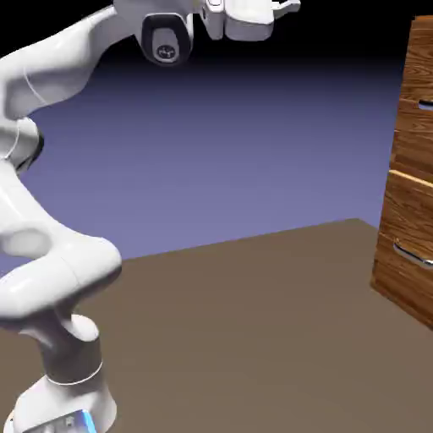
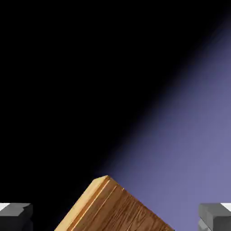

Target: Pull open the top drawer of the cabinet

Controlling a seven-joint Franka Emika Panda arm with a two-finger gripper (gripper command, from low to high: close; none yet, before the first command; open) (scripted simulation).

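Gripper (image 1: 283, 8): the jaws are standing wide apart, the two fingertips showing at four and eight o'clock in the hand view with a broad gap between them; they are holding nothing and touching nothing. In the exterior view the gripper is sitting high, at twelve to one o'clock, its fingers pointing toward the exterior view's right, well apart from the cabinet (image 1: 406, 211). The cabinet is standing at three o'clock, partly cut off by the picture edge. Its top drawer (image 1: 420, 68) is occupying the upper part, at about two o'clock, with a slim silver handle (image 1: 426, 106) partly showing; a lower handle (image 1: 413, 254) is showing at about four o'clock. In the hand view a corner of the cabinet is poking up at six o'clock, pale along one edge, brown grain beside it. Surface: the table (image 1: 228, 338) is lying plain and dull brown. Room: the backdrop (image 1: 254, 152) is shading from blue-violet up to black; in the hand view the black is filling the ten o'clock side, the violet the three o'clock side.
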